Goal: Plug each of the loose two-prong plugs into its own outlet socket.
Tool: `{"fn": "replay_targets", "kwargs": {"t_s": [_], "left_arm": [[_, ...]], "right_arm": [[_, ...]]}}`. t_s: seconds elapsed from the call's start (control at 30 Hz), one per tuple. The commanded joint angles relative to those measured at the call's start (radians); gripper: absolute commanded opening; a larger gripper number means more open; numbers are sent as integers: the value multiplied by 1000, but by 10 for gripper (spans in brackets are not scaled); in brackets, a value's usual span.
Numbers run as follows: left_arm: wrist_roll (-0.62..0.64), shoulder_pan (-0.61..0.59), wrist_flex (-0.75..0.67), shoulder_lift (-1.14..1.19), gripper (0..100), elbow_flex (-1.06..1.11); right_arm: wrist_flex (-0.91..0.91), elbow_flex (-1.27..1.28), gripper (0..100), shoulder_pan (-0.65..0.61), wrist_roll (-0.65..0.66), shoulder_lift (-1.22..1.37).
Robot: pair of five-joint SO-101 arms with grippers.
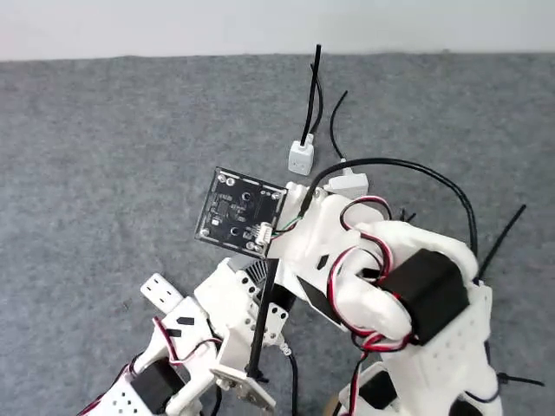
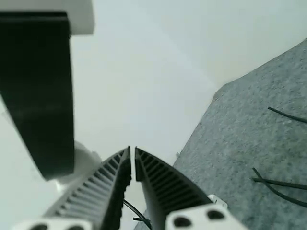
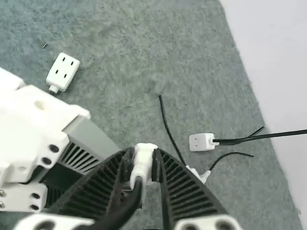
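The grey carpeted worktop [image 1: 104, 156] is carrying everything. The right tool [image 3: 143, 153] is clamping a small white plug [image 3: 144, 165], whose black cable [image 3: 129, 201] is trailing back between the fingers. The left tool [image 2: 133, 153] is pointing at a pale wall, closed on nothing. A white outlet socket [image 3: 63, 72] showing four slots is lying left, near the left arm. A second white outlet socket is lying farther off, its cord running toward the wall. The fingers are hiding the held plug's prongs.

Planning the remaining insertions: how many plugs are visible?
1: a held plug in the right gripper. A white piece beside the gripper may be a second.
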Motion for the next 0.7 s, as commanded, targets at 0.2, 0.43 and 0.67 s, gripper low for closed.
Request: {"fn": "replay_targets", "kwargs": {"t_s": [0.2, 0.43, 0.67], "left_arm": [[-5, -15, -28, -15, 13, -39], [2, -98, -31, -15, 13, -42], [54, -107, -28, -15, 13, -41]], "right_arm": [[41, 3, 9, -8, -14, -22], [42, 9, 9, -8, -37, -22], [41, 51, 9, -8, -40, -39]]}}
